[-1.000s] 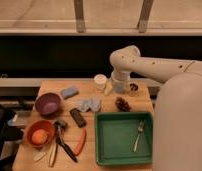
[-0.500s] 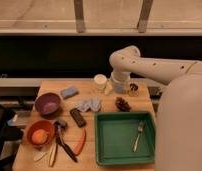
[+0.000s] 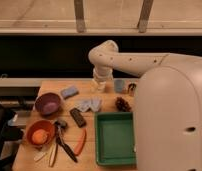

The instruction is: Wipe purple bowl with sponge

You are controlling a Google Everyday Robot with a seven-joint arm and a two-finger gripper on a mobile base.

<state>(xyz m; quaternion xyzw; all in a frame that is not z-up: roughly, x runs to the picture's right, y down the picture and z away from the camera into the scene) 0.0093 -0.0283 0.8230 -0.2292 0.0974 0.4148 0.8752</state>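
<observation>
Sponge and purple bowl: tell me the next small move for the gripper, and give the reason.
Probably swing the gripper sideways along the back of the table until it hangs over the sponge. The gripper is open and seems to hold nothing. It is off to one side of the sponge, which lies free just behind the purple bowl, so wiping cannot begin yet.

bare table [image 3: 85, 88] between pincer [image 3: 100, 81] and sponge [image 3: 70, 92]

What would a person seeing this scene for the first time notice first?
The big white robot arm catches the eye first, its end effector hanging over the table's back edge. Next come the green tray at front right, the purple bowl on the left and the sponge just behind it.
</observation>
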